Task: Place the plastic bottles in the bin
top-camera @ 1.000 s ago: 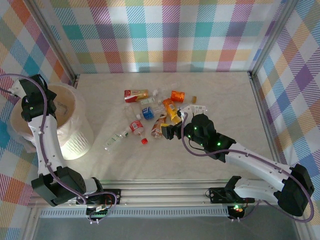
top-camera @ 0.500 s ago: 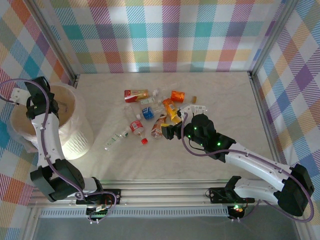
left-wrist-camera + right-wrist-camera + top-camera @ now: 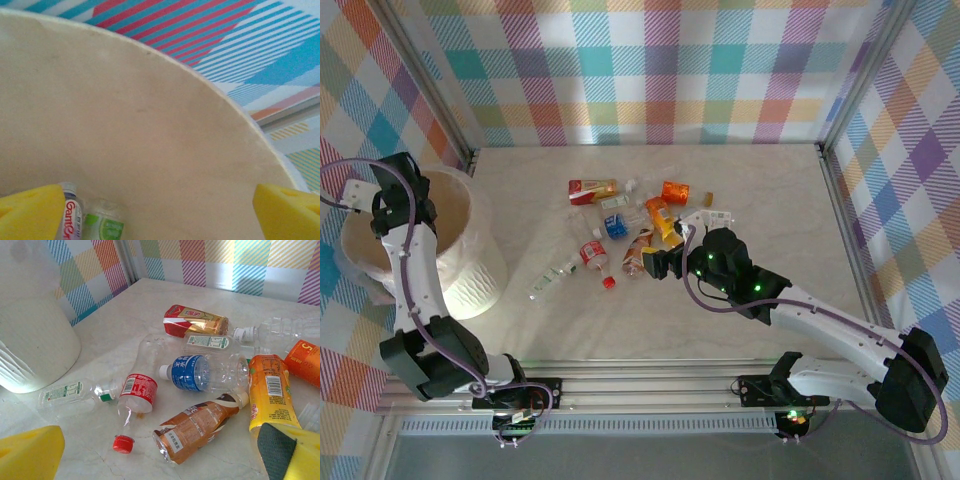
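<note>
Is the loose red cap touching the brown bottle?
Apart. The right wrist view shows a clear gap between the red cap and the brown bottle lying to its right.

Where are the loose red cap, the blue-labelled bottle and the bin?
loose red cap [image 3: 123, 444], right wrist view, its top.
blue-labelled bottle [image 3: 189, 372], right wrist view, its label.
bin [image 3: 470, 278], top external view, outer wall.

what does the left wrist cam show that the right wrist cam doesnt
Left wrist: the bin from inside, with a red-lettered bottle and a green-labelled bottle in it. Right wrist: the table with loose bottles, among them a blue-labelled bottle, and a red cap. Both: the bin, the patterned wall, and yellow fingers spread open.
</note>
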### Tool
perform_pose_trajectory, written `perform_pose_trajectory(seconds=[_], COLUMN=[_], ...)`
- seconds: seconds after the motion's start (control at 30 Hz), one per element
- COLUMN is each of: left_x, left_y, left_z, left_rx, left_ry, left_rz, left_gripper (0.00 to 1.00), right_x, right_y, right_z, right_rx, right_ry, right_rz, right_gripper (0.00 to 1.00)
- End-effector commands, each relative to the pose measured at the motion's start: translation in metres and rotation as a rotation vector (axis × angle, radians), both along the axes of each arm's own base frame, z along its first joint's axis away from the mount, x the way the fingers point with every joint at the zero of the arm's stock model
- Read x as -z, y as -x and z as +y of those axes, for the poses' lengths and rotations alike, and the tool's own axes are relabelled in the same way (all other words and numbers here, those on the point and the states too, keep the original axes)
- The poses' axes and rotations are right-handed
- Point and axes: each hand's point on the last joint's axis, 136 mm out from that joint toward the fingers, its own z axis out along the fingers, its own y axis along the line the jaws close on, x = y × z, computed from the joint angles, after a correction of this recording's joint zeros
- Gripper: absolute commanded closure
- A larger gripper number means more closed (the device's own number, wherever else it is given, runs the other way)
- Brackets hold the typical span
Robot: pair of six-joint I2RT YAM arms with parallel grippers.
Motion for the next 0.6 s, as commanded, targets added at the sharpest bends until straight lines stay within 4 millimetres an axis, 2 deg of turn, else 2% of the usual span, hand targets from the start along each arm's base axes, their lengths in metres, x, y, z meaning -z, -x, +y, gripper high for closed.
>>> perform_pose_trajectory(seconds=[0.0,0.13,0.27,0.43,0.47,0.57], left_x=[-0.037,-0.062,-0.089,-0.11,-0.113,-0.119], left_y=[0.009,0.015,0.013,0.003,-0.006,-0.019], left_z=[-0.011,-0.019,-0.038,-0.069,-0.086,-0.115], left_rx=[0.037,0.054,0.119,0.242,0.307,0.41], left_ry=[-0.06,-0.1,-0.146,-0.173,-0.172,-0.187], left_rz=[-0.064,-0.1,-0.155,-0.199,-0.207,-0.212], left_gripper=[0.0,0.0,0.0,0.0,0.0,0.0], right_x=[-0.003,-0.003,-0.002,0.001,0.002,0.006], right_y=[-0.003,-0.002,-0.002,-0.003,-0.003,-0.003], right_z=[0.003,0.006,0.006,0.004,0.003,0.002], right_rx=[-0.007,-0.018,-0.016,-0.006,0.0,0.014], right_ry=[0.003,-0.002,-0.003,-0.005,-0.007,-0.014], right_rz=[-0.022,-0.02,-0.017,-0.006,-0.003,0.009], right_gripper=[0.0,0.0,0.0,0.0,0.0,0.0])
